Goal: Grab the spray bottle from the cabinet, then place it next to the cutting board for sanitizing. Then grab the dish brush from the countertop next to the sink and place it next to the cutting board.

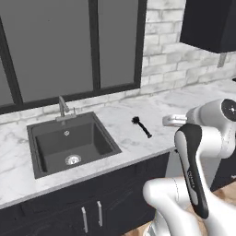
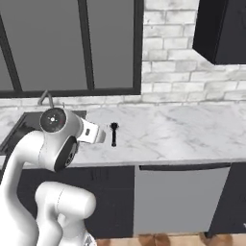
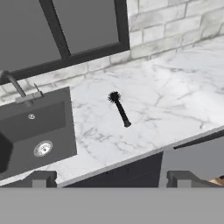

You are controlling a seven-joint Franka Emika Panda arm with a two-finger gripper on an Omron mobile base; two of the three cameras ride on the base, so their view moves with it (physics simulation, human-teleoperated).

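The desk (image 1: 138, 115), a white marble slab with grey veins, runs along under the dark window and the pale brick wall, and everything here is best placed from the sink (image 1: 69, 145), the square dark basin sunk into it with a slim faucet (image 1: 62, 107) at its back edge. A corner of the black wall cabinet (image 2: 223, 29) hangs high on the wall, well away from the sink on the side beyond the brush. The dish brush (image 3: 119, 108) lies flat on bare marble beside the sink, apart from its rim, bristle tuft toward the wall and thin handle pointing at the desk's front edge. The tool (image 3: 111, 178) hangs above and in front of the desk with its jaws spread wide and nothing between them, both dark tips visible low in the hand view, looking down on brush and sink together. In my judgement the brush step is in hand. The risks lie in the handle: it is slim and low, so spread fingers coming down off its line could close on air or roll it aside, and a descent that is too deep would jam the tips against the marble. A pinch near the tuft end might let the long handle swing on the lift.
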